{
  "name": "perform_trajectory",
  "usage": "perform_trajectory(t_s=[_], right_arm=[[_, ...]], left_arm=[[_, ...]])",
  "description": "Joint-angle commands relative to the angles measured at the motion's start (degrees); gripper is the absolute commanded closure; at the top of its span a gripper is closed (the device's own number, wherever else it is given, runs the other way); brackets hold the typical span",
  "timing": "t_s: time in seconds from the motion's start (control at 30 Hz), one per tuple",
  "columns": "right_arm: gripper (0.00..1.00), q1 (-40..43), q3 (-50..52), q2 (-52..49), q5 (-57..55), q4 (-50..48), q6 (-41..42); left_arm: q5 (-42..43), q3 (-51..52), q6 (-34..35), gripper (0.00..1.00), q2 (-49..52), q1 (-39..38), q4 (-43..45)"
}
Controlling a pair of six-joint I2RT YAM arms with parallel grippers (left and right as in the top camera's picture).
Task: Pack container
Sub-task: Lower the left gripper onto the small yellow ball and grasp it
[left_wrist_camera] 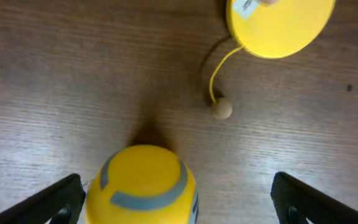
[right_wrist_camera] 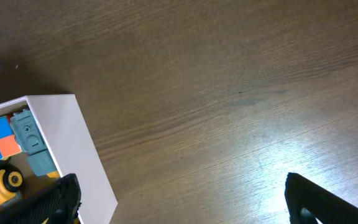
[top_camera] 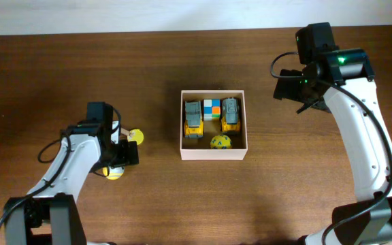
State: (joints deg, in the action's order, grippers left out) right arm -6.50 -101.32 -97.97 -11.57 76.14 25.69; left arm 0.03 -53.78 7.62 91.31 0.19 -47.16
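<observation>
Dark wood table; pale strip at 12 o'clock. Container central. Left gripper parted around yellow toy; right gripper parted.

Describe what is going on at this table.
The left gripper is open around a yellow toy on the table, with a yellow disc nearby. The container holds two trucks, a cube and a ball. The right gripper hangs open over bare table beside the container.
</observation>
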Motion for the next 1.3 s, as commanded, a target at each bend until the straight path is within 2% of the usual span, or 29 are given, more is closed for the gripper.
perform_trajectory(t_s=[0.0, 0.37, 0.7, 0.83, 0.9, 0.93, 1.17, 1.27], right_arm=[[0.01, 0.2, -0.48, 1.07, -1.14, -0.02, 0.02], [0.01, 0.2, -0.48, 1.07, -1.14, -0.02, 0.02], [0.01, 0.22, -0.48, 1.07, -1.14, -0.02, 0.02], [0.01, 0.22, -0.48, 1.07, -1.14, -0.02, 0.02], [0.01, 0.22, -0.48, 1.07, -1.14, -0.04, 0.0], [0.01, 0.2, -0.48, 1.07, -1.14, -0.02, 0.0], [0.01, 0.2, -0.48, 1.07, -1.14, -0.02, 0.02], [0.01, 0.2, -0.48, 1.07, -1.14, -0.02, 0.02]], left_arm=[[0.15, 1.27, 0.7, 0.02, -0.26, 0.22, 1.53], [-1.31, 2.36, 0.7, 0.03, -0.26, 0.22, 1.81], [-1.33, 5.81, 0.7, 0.04, -0.26, 0.26, 5.46], [-1.81, 5.9, 0.7, 0.07, -0.26, 0.26, 5.49], [-2.89, 5.92, 0.7, 0.11, -0.26, 0.26, 5.46], [-2.89, 5.92, 0.7, 0.16, -0.26, 0.26, 5.49], [-2.84, 5.92, 0.72, 0.28, -0.26, 0.26, 5.55], [-2.84, 5.97, 0.72, 0.41, -0.26, 0.26, 5.55]])
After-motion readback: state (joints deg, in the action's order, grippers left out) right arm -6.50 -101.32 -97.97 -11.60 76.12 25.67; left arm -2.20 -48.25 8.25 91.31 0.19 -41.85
